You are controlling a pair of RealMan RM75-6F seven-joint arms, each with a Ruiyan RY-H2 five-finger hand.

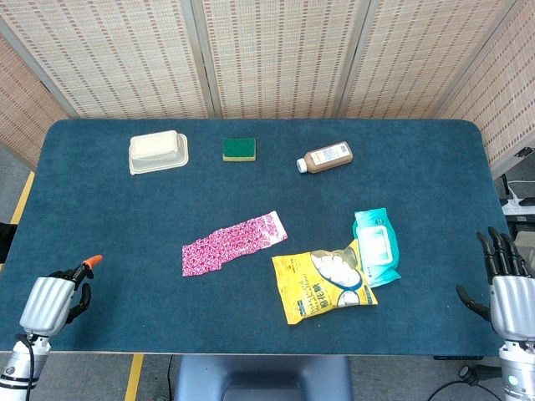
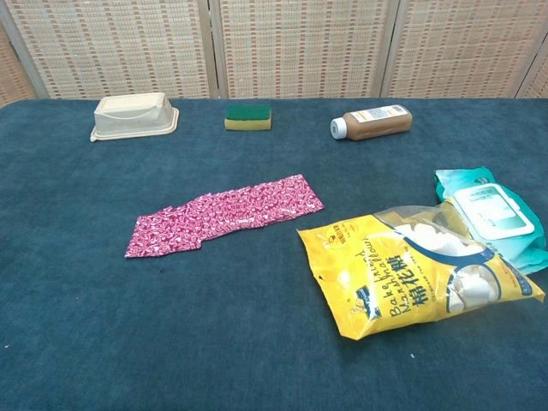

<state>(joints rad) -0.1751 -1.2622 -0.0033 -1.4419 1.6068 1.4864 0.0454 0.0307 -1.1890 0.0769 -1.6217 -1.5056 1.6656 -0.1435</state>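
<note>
From the head view, I look down on a dark blue table (image 1: 100, 209) backed by woven screens. My left hand (image 1: 52, 301) rests at the near left corner, fingers curled in, with a small orange tip showing at the fingers; it pinches something, and that tip is not part of the hand. My right hand (image 1: 506, 288) sits at the near right edge, fingers spread and pointing away from me, holding nothing. Neither hand touches anything on the table, but my left hand already holds something, so I judge handling has begun.

Nearest my right hand, though well apart from it, a teal pack of wet wipes (image 1: 378, 245) lies flat, and a yellow snack bag (image 1: 322, 284) overlaps its left edge. Left of them, near the table's middle, a pink patterned wrapper (image 1: 232, 242) lies flat and slanted. Along the far side sit a cream lidded box (image 1: 157, 152) at left, a green and yellow sponge (image 1: 239, 149) in the middle, and a brown bottle (image 1: 327, 157) on its side at right.

From the chest view, no hand shows. The yellow snack bag (image 2: 411, 274) fills the near right and covers part of the wet wipes (image 2: 492, 210). The pink wrapper (image 2: 224, 214) lies left of it with open cloth between. The box (image 2: 133, 117), sponge (image 2: 247, 117) and bottle (image 2: 372, 122) line the far edge, spaced apart. Nothing stands between my hands and the nearer things.
</note>
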